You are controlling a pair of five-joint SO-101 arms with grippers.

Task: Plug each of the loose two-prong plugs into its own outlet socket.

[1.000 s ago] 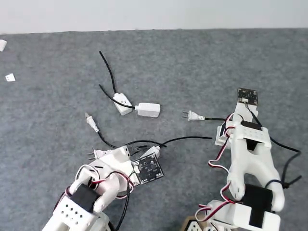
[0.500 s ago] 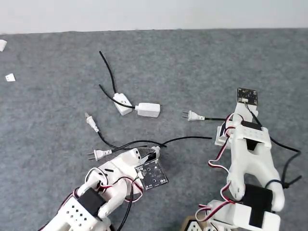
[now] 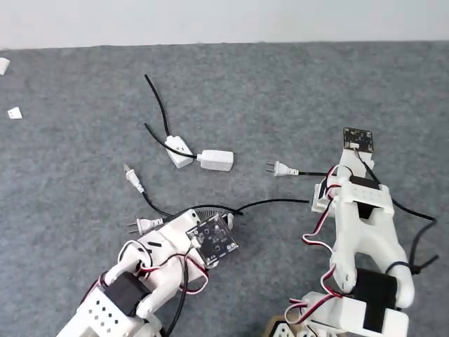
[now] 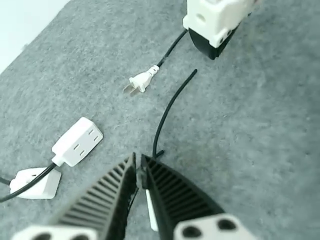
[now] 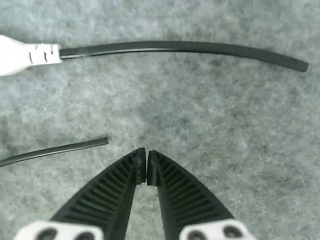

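The plug in my right wrist view is cut by the edge, prongs unseen; a cable runs off there too. My left pincer hides most of a white piece; I cannot tell what it is.

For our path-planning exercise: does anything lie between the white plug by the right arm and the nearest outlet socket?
Nothing visible does: only bare grey mat separates that plug from the outlet socket.

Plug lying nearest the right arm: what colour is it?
White plug on a black cord; clearest in the left wrist view.
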